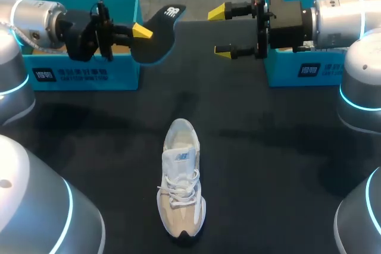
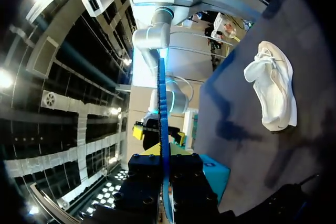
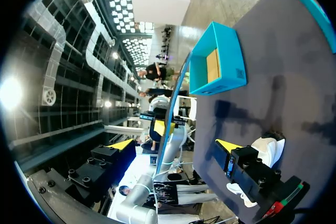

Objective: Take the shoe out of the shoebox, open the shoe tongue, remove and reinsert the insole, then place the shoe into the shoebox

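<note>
Black worktop (image 1: 250,147). Open teal shoebox (image 1: 89,75) sat at the far-left corner, and the right wrist view showed a tan panel inside it (image 3: 215,61). Second teal box (image 1: 297,69) sat at the far-right corner, mostly hidden behind the right arm.

White sneaker (image 1: 180,182) (image 2: 273,93) stood on its sole mid-worktop toward the near edge, its length running far to near, touching neither arm. It was also seen lying off to the side of the left fingers.

Dark insole (image 1: 158,34) was held in the air above the far edge, just beside the left shoebox. It showed edge-on in the left wrist view (image 2: 161,114).

Left end effector (image 1: 140,31) was clenched on the insole's end. Right end effector (image 1: 221,31) was released, fingers wide apart, level with the insole and near it but not touching, with nothing between its tips (image 3: 173,145).
</note>
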